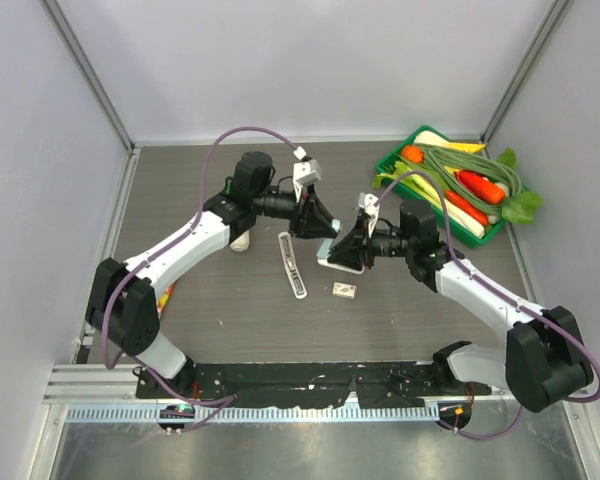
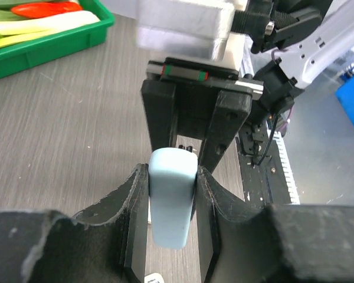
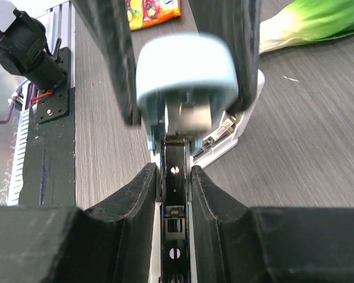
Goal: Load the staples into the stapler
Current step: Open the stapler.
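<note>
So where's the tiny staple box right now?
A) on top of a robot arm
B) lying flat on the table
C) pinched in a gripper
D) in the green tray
B: the staples lie flat on the table, a little way from the stapler, with nothing holding them.

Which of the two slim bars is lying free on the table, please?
The white one, beside the staples; the pale blue bar is clamped in the left claw.
</note>
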`<control>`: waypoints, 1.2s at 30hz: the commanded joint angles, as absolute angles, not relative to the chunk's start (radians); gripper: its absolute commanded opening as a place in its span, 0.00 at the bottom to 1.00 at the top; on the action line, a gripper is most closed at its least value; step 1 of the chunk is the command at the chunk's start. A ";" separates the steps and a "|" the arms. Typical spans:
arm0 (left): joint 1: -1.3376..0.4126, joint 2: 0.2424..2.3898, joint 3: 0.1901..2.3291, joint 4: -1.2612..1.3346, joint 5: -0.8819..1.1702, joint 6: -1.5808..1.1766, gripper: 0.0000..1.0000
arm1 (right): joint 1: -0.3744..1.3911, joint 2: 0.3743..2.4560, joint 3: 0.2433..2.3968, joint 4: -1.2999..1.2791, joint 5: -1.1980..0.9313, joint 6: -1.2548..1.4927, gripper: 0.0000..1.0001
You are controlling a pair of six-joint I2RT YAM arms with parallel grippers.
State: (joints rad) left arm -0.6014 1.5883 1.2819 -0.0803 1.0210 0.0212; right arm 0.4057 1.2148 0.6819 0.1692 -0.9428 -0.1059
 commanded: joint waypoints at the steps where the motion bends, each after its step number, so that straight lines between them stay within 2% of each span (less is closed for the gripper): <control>1: -0.516 1.516 1.210 0.196 0.991 -0.228 0.00 | 0.370 1.172 0.672 0.305 -0.937 -0.015 0.01; 13: -0.422 1.480 1.069 0.681 0.924 -0.561 0.00 | 0.347 1.175 0.629 0.443 -0.911 0.110 0.01; 23: -0.357 1.459 0.983 0.920 0.809 -0.715 0.00 | 0.337 1.181 0.611 0.505 -0.910 0.175 0.01; 28: -0.347 1.463 0.966 0.966 0.799 -0.752 0.00 | 0.337 1.195 0.603 0.531 -0.925 0.204 0.01; 36: -0.394 1.473 0.974 0.951 0.962 -0.690 0.00 | 0.345 1.209 0.627 0.500 -0.983 0.181 0.01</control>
